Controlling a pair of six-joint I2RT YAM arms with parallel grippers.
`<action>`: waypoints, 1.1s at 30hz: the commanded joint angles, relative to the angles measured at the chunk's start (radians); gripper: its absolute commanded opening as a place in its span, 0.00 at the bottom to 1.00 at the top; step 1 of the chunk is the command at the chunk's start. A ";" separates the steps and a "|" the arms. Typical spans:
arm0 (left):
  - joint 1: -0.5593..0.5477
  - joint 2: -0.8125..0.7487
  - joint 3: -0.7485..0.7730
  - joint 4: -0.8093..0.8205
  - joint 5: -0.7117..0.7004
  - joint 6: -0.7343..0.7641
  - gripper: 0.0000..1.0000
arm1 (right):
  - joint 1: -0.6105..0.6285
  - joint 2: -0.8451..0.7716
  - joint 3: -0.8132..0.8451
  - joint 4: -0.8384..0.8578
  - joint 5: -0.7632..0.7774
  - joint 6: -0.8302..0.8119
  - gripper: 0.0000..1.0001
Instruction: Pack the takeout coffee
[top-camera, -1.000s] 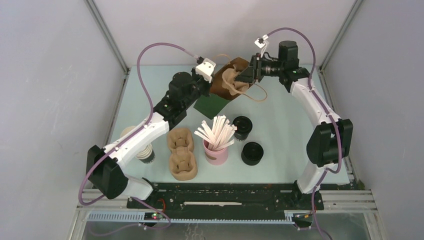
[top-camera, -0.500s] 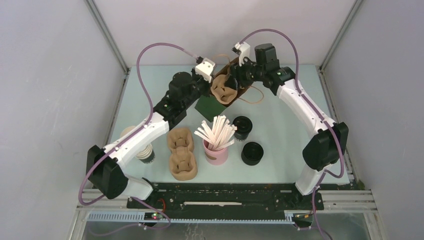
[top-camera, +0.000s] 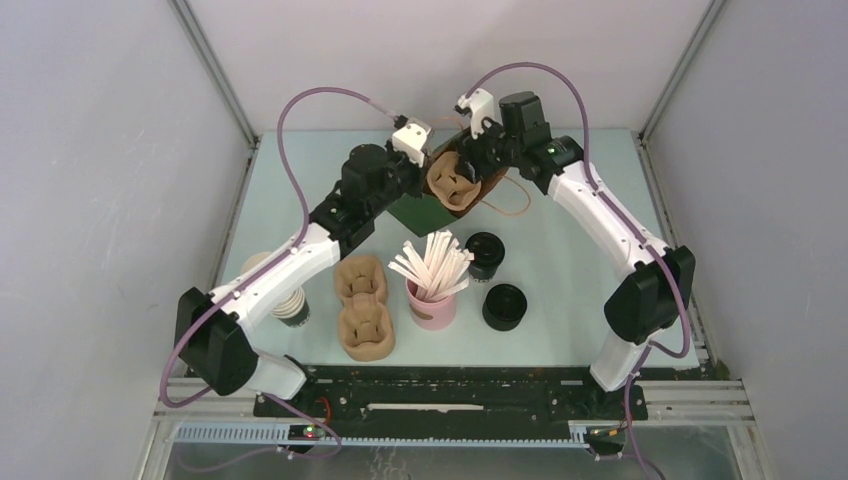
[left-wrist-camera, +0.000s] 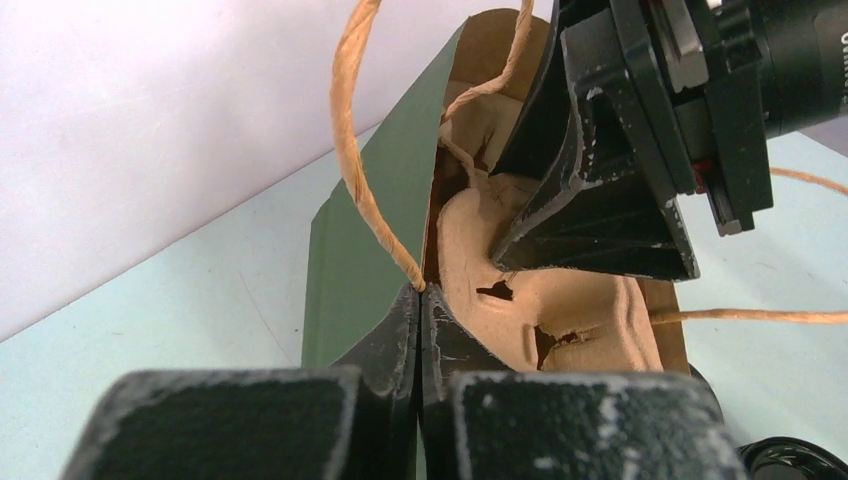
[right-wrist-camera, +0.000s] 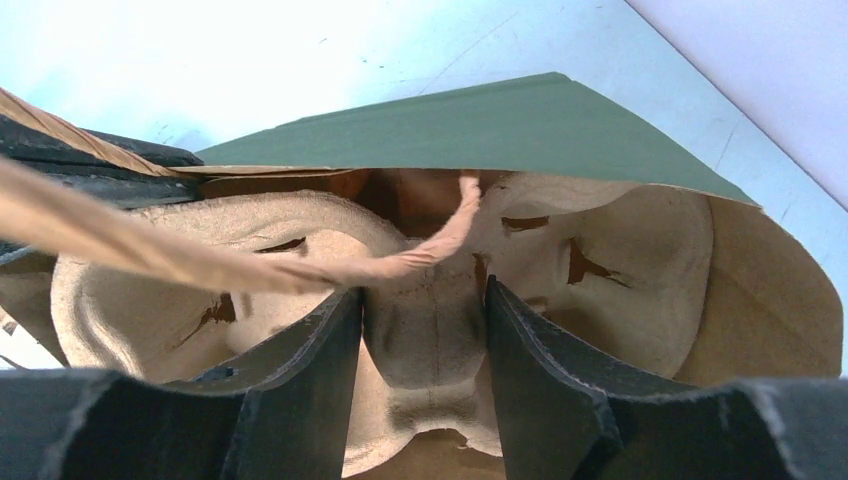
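Observation:
A green-and-brown paper bag (top-camera: 418, 212) stands upright at the back of the table, mouth facing up. My left gripper (top-camera: 421, 172) (left-wrist-camera: 421, 292) is shut on the bag's upper rim, where the twine handle (left-wrist-camera: 350, 130) comes out. My right gripper (top-camera: 468, 163) (right-wrist-camera: 425, 305) is shut on the centre ridge of a tan pulp cup carrier (top-camera: 452, 182) (right-wrist-camera: 425, 340), which sits in the bag's mouth (right-wrist-camera: 480, 120). The takeout coffee (top-camera: 484, 252), a small black lidded cup, stands on the table in front of the bag, untouched.
A squat black stack of lids (top-camera: 505, 306) stands right of the pink straw holder (top-camera: 431, 309). A stack of pulp carriers (top-camera: 363, 305) lies left of the holder. A ribbed stack of cups (top-camera: 291, 308) stands under my left forearm. A loose twine handle (top-camera: 510, 205) trails right of the bag.
My right gripper has turned and moved down a little with the pulp carrier, bringing it deeper into the bag's mouth. My left gripper has kept its hold on the rim.

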 joint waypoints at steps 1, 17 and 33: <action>0.005 -0.004 0.050 0.031 0.028 -0.020 0.00 | -0.032 -0.030 0.042 -0.004 -0.012 0.035 0.55; 0.005 0.023 0.056 0.027 0.033 0.002 0.00 | -0.040 -0.050 0.059 -0.058 0.056 0.002 0.55; 0.005 0.029 0.078 0.014 0.061 -0.029 0.00 | -0.024 -0.041 -0.037 0.018 0.132 -0.056 0.55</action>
